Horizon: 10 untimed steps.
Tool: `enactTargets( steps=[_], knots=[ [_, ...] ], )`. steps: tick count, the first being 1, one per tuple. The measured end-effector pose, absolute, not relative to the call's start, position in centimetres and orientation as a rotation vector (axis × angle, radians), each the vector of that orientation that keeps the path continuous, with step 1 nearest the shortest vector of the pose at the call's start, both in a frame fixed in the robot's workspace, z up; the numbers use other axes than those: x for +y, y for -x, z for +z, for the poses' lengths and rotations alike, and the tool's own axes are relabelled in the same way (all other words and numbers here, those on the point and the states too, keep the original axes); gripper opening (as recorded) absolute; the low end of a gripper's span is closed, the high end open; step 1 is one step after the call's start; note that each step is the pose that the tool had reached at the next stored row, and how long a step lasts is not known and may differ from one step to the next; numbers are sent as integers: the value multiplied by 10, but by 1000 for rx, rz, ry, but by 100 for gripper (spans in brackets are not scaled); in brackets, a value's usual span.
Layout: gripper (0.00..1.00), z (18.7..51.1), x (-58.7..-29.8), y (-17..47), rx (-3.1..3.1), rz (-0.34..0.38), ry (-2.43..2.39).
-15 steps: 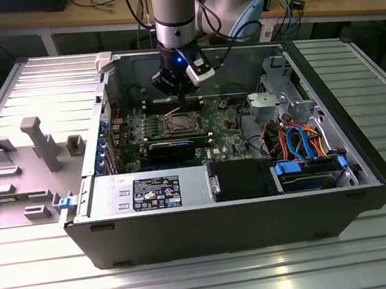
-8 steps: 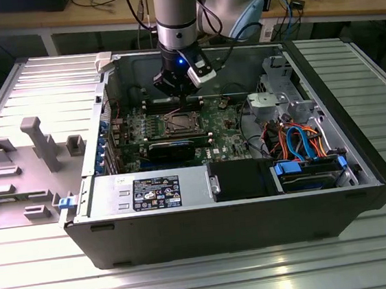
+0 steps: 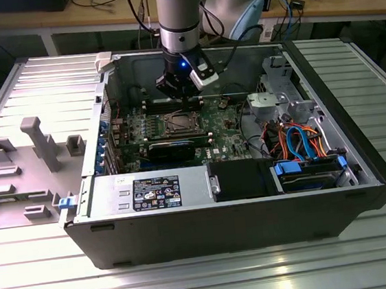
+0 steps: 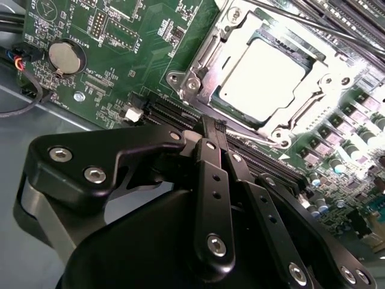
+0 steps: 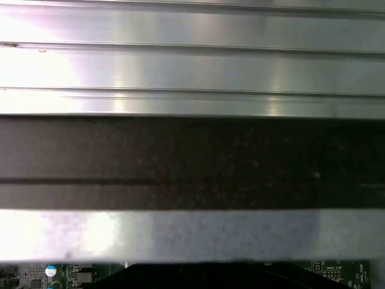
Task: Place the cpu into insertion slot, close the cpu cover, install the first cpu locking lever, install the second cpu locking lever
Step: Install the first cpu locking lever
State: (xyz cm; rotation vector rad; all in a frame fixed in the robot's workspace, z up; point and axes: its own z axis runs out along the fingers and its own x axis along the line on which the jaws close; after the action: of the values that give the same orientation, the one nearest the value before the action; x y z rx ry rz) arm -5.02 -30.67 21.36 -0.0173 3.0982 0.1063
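Cpu is the word for that pale square of metal sitting flat in its socket on the green motherboard, with the cpu cover down around it like a grey frame, its window showing the chip's top. Nearest to me in the exterior view is the open computer case, lying on the ribbed metal desk. Farther in, the arm hangs over the board and its gripper hovers just past the socket's far edge. In the second wrist view the gripper has its black fingers clenched together with nothing between them, the tips just beside the socket's edge and the dark slots next to it. I can make out the thin locking levers lying along the socket's edges.

The risk, as I judge it, lies in how tightly things are packed here: a tip that comes down slightly off could scrape the board or skid off a lever, and a lever pushed askew could strain the cover against the chip.
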Motion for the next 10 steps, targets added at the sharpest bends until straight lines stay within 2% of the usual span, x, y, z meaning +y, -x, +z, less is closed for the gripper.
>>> enactTargets(
  steps=[10],
  knots=[
    [11, 205, -307, 47, 3098, 106, 16]
  ],
)
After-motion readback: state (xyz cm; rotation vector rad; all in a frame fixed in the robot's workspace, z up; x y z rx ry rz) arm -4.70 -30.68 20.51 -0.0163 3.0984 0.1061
